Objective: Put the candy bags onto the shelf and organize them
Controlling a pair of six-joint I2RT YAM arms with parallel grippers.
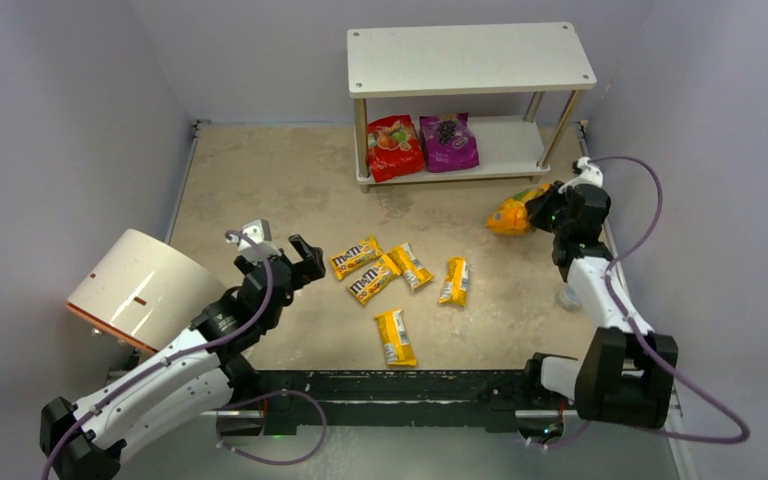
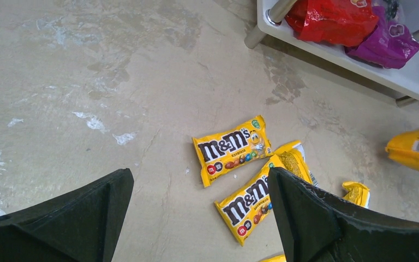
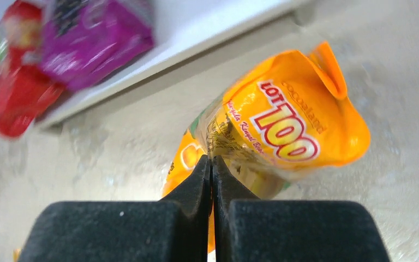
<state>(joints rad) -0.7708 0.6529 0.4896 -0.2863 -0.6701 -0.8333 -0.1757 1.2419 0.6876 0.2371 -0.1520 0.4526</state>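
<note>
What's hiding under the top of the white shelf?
A red bag and a purple bag lie side by side on the lower board of the shelf. The right part of that level is empty.

Small yellow M&M's packets with brown lettering (image 1: 356,257): five
Large glossy red pouch (image 1: 394,147): one
Large glossy purple pouch (image 1: 448,142): one
Large glossy orange pouch (image 1: 510,216): one
White two-tier rectangular shelf (image 1: 470,58): one
White cylinder with orange rim (image 1: 145,280): one
</note>
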